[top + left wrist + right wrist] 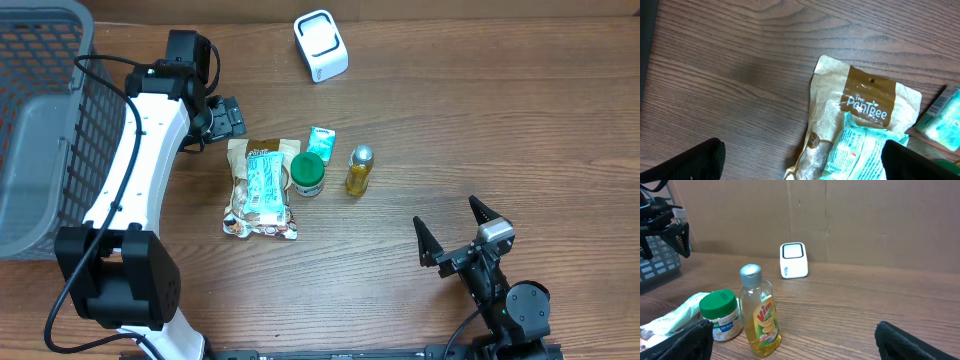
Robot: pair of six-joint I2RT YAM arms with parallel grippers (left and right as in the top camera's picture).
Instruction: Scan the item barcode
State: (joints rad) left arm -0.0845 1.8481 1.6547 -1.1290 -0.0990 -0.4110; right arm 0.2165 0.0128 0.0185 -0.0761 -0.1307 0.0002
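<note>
On the wooden tabletop point(500, 120), near its middle, you have a small cluster of grocery items, and neither arm holds any of them. A cream pouch point(262, 148) with a brown header printed "The PanTree" lies flat, and a pale teal wrapped packet point(267, 185) lies on top of it. Just beside the pouch's right edge stands a small jar with a green lid point(307, 172). A little teal box point(321, 141) sits close behind the jar, on the far side. To the right of the jar stands a yellow bottle point(359, 172) with a silver cap and a "Vim" label. The white scanner point(320, 45) sits toward the far edge of the tabletop, well apart from the cluster. A gray mesh basket point(30, 60) fills the far left corner. Your left pincer point(232, 118) is just beyond the pouch's top left corner, jaws spread wide with nothing between them. Your right pincer point(445, 212) is at the near right, well apart from the items, jaws also wide apart and empty, facing the cluster.
</note>
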